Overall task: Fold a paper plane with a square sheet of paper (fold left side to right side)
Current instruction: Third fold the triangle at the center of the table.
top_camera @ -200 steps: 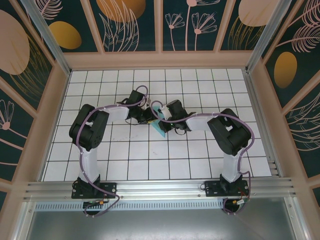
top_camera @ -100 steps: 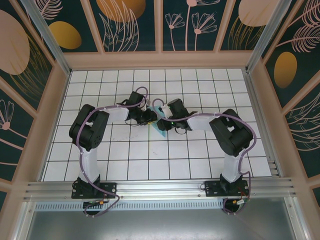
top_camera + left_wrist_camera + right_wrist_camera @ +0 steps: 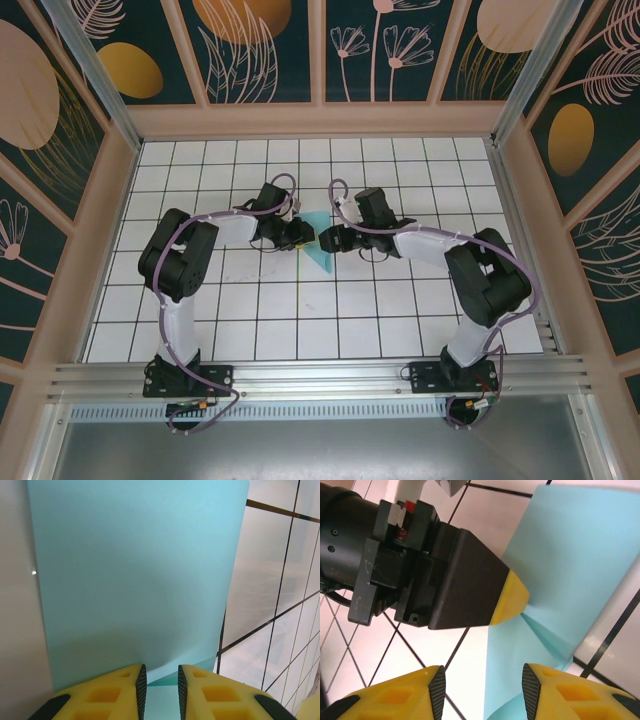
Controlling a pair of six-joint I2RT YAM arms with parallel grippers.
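blue sheet (image 3: 320, 258), partly folded, at the middle of the tiled surface (image 3: 300, 320) between both arms. it is pressed down by the slightly parted left fingers (image 3: 115, 690); the right fingers (image 3: 560, 690) are spread, grasping nothing. folding is judged begun; no pointed plane is formed yet.

Left gripper (image 3: 303, 236) and right gripper (image 3: 329, 240) flank the paper (image 3: 318, 254) (turquoise).
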